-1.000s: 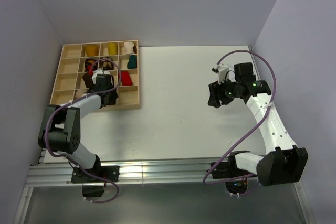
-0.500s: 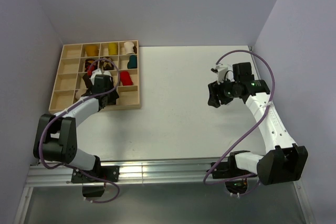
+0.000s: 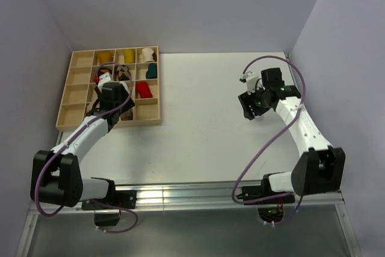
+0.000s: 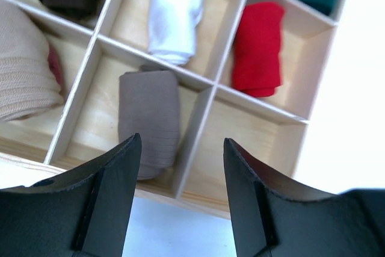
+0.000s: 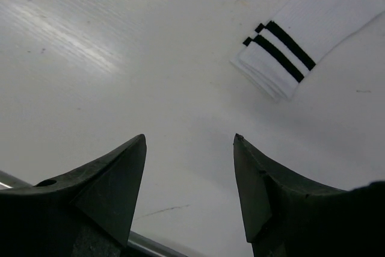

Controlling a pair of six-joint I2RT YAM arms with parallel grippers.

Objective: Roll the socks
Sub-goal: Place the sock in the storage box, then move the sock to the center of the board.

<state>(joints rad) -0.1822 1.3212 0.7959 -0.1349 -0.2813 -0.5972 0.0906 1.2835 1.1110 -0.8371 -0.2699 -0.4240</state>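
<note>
My jaws: both pairs apart, empty.
Left gripper over tray (finished rolls stored); right gripper near black-striped white sock, likely next to roll.

1. A wooden tray of small compartments lies at the far left of the white table;
2. Rolled socks sit in several compartments: yellow, white and teal ones along the far rows, a red one nearer;
3. The left gripper hangs over the tray's middle, just left of the red one;
4. The right gripper is over the table's right side, well apart from the tray; a purple cable loops along its arm.
</note>
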